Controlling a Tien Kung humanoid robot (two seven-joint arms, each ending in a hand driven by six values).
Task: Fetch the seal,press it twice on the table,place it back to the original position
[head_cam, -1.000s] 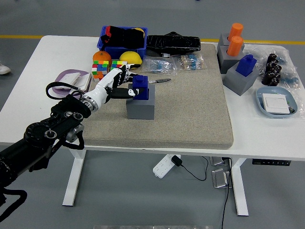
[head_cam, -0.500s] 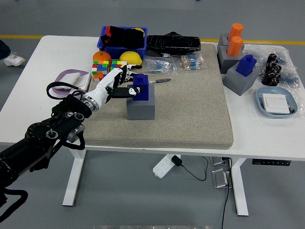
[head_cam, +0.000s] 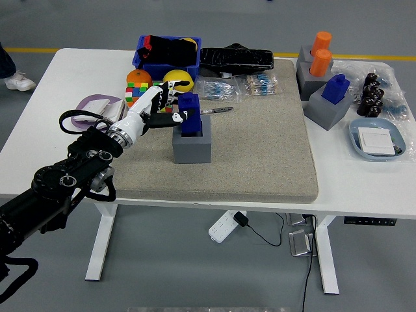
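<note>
A blue seal (head_cam: 190, 112) stands partly raised out of its grey holder block (head_cam: 192, 146) on the grey mat. My left hand (head_cam: 170, 112), white with black fingertips, reaches in from the left and is shut on the seal's upper part. The seal's lower end is still within the holder's slot. The right arm is out of view.
Behind the hand lie two colourful cubes (head_cam: 136, 96), an orange (head_cam: 138, 77), a yellow object (head_cam: 177, 78) and a blue bin (head_cam: 168, 55). A small pen-like item (head_cam: 218, 110) lies beside the seal. At the right stand grey blocks with orange seals (head_cam: 320, 53) and another blue seal (head_cam: 335, 88).
My left hand has lifted upward with the blue seal, which now sits higher out of the grey holder than before.
</note>
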